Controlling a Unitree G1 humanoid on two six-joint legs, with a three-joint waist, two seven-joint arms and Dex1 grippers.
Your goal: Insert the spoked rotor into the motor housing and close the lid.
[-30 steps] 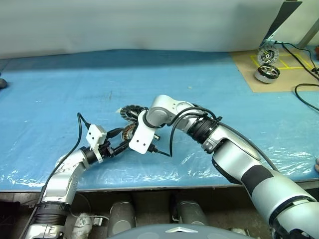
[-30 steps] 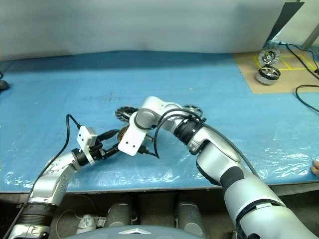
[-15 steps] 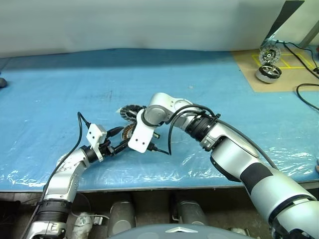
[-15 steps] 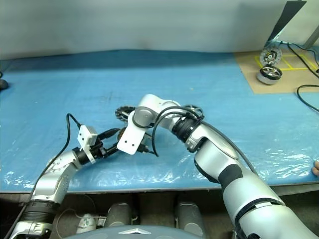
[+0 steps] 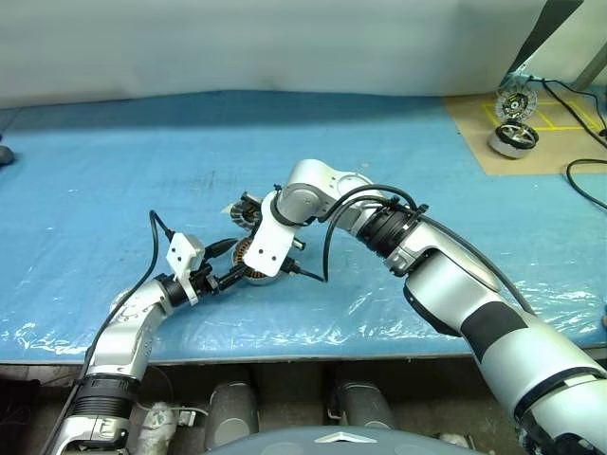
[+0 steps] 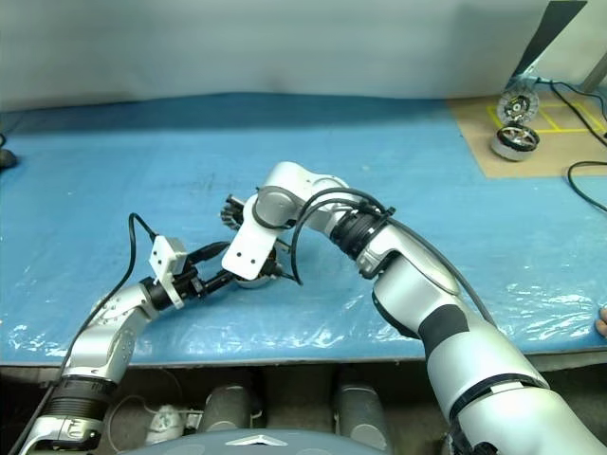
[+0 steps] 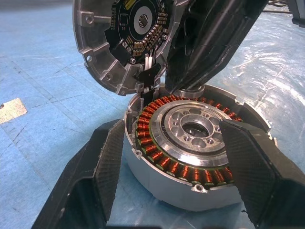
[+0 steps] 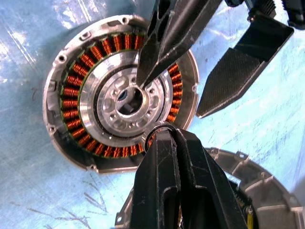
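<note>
While the motor housing (image 7: pixel 190 157) sits on the blue sheet (image 5: pixel 114 180) near the front edge of the table, the left gripper (image 7: pixel 174 164) brackets it: one black finger (image 7: pixel 102 162) stands on each side of the drum, jaws spread wide, pads at or just off the housing wall; whether they press it cannot be told. Copper windings ring the silvery centre, whose bore is open and unfilled.

Right gripper (image 8: pixel 159 107) hangs directly over the housing, pointing steeply down, fingers pinched together. Its tip sits above the copper windings. A thin dark ring edge shows between its fingers in the right wrist view, but what it is cannot be told.

Just behind the housing, a round silver-grey part (image 7: pixel 121 43) with a dark board and centre hub leans tilted, its lower edge close to the housing rim.

Far off at the table's right rear corner, two other motors (image 5: pixel 512 118) rest on a brown board (image 5: pixel 550 152).
</note>
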